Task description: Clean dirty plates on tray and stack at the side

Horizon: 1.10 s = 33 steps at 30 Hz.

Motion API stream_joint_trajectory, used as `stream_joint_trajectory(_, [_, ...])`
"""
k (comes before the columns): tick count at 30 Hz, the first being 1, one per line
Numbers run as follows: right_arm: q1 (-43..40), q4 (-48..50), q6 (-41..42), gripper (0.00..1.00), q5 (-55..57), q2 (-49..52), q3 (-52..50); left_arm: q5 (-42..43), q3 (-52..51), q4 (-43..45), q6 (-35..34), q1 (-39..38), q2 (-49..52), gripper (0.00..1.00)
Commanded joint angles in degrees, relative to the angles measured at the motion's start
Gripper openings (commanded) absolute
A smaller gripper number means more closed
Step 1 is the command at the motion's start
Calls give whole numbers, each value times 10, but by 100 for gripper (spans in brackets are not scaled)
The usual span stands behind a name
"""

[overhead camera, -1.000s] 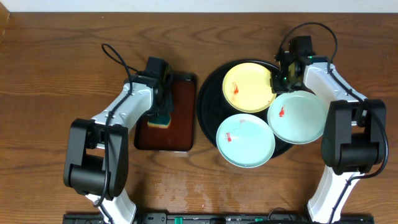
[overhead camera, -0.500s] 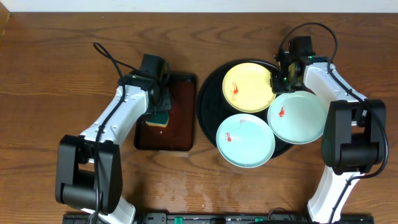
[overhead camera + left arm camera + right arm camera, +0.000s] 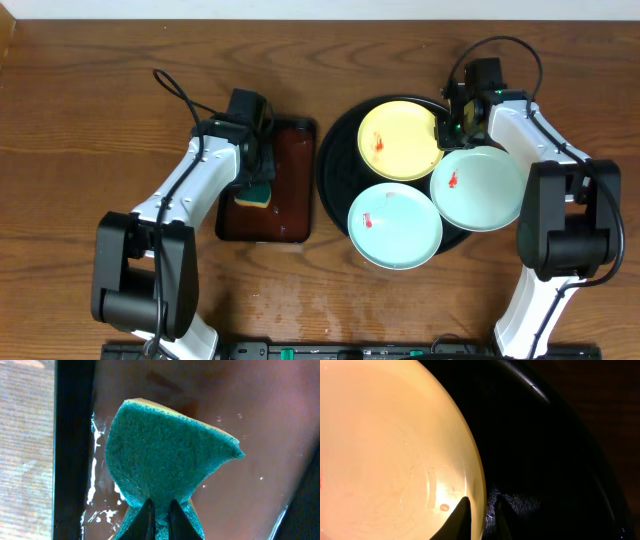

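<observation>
Three plates lie on the round black tray (image 3: pixel 335 150): a pale yellow plate (image 3: pixel 398 140) at the back and two mint-white plates (image 3: pixel 394 226) (image 3: pixel 480 188) in front, each with a red smear. My right gripper (image 3: pixel 447 122) is slightly open astride the yellow plate's right rim (image 3: pixel 481 480), one finger inside the plate, one over the black tray (image 3: pixel 560 450). My left gripper (image 3: pixel 259 178) is shut on a green sponge (image 3: pixel 165 457) (image 3: pixel 256 194) over the wet dark-brown rectangular tray (image 3: pixel 280 435).
The brown rectangular tray (image 3: pixel 290 205) sits left of the black tray, close beside it. Water drops glisten along its left rim (image 3: pixel 95 480). Wooden table (image 3: pixel 80 130) extends to the left and front.
My left arm shifted slightly on the brown tray, its elbow swinging outward; the sponge stays in the gripper. The right gripper and the plates have not moved.
</observation>
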Motion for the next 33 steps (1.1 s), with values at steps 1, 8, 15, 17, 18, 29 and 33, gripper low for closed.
stream_joint_trajectory(1, [-1,0,1,16,1,-3,10,-1,45,-8,-1,1,-30,7])
stream_joint_trajectory(8, [-1,-1,1,19,1,-3,10,-2,108,-60,1,1,-36,7])
stream_joint_trajectory(15, [-1,-5,1,18,1,-3,10,-1,157,-93,4,0,-36,7])
stream_joint_trajectory(17, [-1,-10,1,16,1,-3,10,-1,157,-90,6,-3,-36,7])
stream_joint_trajectory(18, [-1,-12,1,15,1,-3,10,-1,157,-90,12,-7,-36,7])
stream_joint_trajectory(29, [-1,-15,1,17,0,-3,10,-5,156,-79,20,-25,-36,7])
stream_joint_trajectory(33, [-1,-15,1,17,0,-3,10,-5,156,-79,20,-25,-36,7])
